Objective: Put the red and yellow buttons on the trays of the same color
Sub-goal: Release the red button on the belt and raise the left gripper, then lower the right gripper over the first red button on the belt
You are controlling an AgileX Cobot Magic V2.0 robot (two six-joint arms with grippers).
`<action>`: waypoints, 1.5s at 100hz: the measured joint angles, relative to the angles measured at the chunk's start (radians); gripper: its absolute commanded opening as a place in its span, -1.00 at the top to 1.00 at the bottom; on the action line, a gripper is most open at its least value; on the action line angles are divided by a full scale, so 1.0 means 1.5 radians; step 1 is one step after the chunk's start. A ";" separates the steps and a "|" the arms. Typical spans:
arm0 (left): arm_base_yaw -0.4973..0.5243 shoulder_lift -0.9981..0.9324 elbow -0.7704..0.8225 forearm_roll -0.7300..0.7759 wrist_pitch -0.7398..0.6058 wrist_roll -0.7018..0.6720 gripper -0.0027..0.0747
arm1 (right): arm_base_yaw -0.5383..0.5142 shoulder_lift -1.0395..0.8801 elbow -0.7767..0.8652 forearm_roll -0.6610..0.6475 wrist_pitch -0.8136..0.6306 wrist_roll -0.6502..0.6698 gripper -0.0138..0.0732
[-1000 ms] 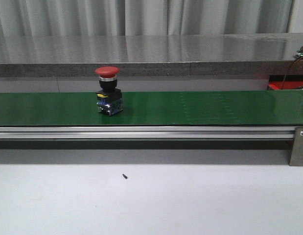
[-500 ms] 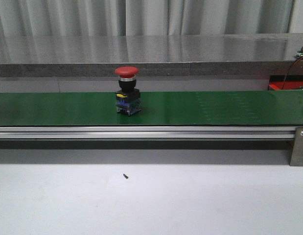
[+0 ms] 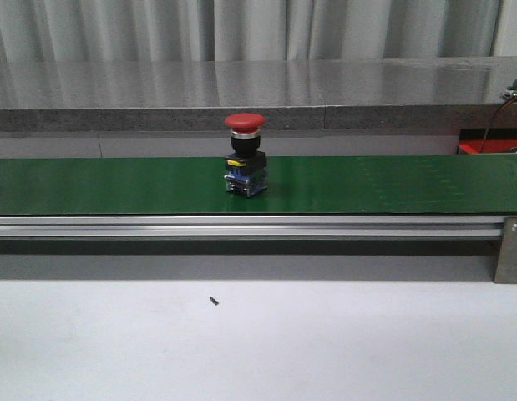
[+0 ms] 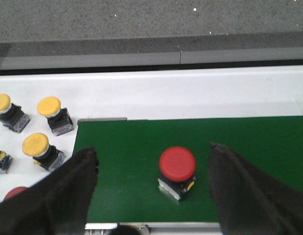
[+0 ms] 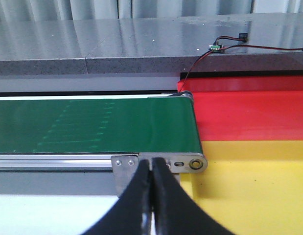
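Left gripper (image 4: pixel 153 191) jaws wide apart, holding nothing; one dark finger (image 4: pixel 58 188) on each side of the red button (image 4: pixel 176 165), not touching it. Red button upright on the green belt (image 4: pixel 268 147), near the belt's end in the left wrist view; in the front view the red button (image 3: pixel 245 154) stands about mid-belt, nothing around it on the belt (image 3: pixel 392 184). Just off the belt end, on a white surface (image 4: pixel 141 95): three yellow buttons (image 4: pixel 48 111), upright, apart from one another, plus part of another red cap (image 4: pixel 14 192) at a finger's edge, mostly hidden.

Right gripper (image 5: pixel 151 196) fingers pressed together, empty, in front of the belt's other end with its metal bracket (image 5: pixel 161 164). Beside that end: red tray (image 5: pixel 254 115) farther, yellow tray (image 5: pixel 259 186) nearer, edges touching, both bare as far as shown. Wired small board (image 5: pixel 216 47) on the grey ledge (image 5: pixel 92 54) behind. Small dark speck (image 3: pixel 214 300) on the table (image 3: pixel 325 342) before the belt.
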 measured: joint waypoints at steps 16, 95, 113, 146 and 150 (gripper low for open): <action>0.000 -0.066 0.103 0.001 -0.027 0.000 0.72 | 0.000 0.000 0.000 0.000 -0.027 0.000 0.84; 0.000 -0.207 0.237 -0.034 -0.106 0.000 0.98 | 0.000 0.250 -0.338 0.012 0.266 0.000 0.84; 0.000 -0.207 0.237 -0.041 -0.105 0.000 0.98 | 0.000 0.412 -0.473 0.012 0.384 0.000 0.84; 0.000 -0.207 0.237 -0.057 -0.105 0.000 0.98 | 0.000 0.554 -0.505 0.029 0.408 0.000 -0.04; 0.000 -0.207 0.237 -0.058 -0.105 0.000 0.98 | 0.000 0.558 -0.505 0.039 0.409 0.000 -0.24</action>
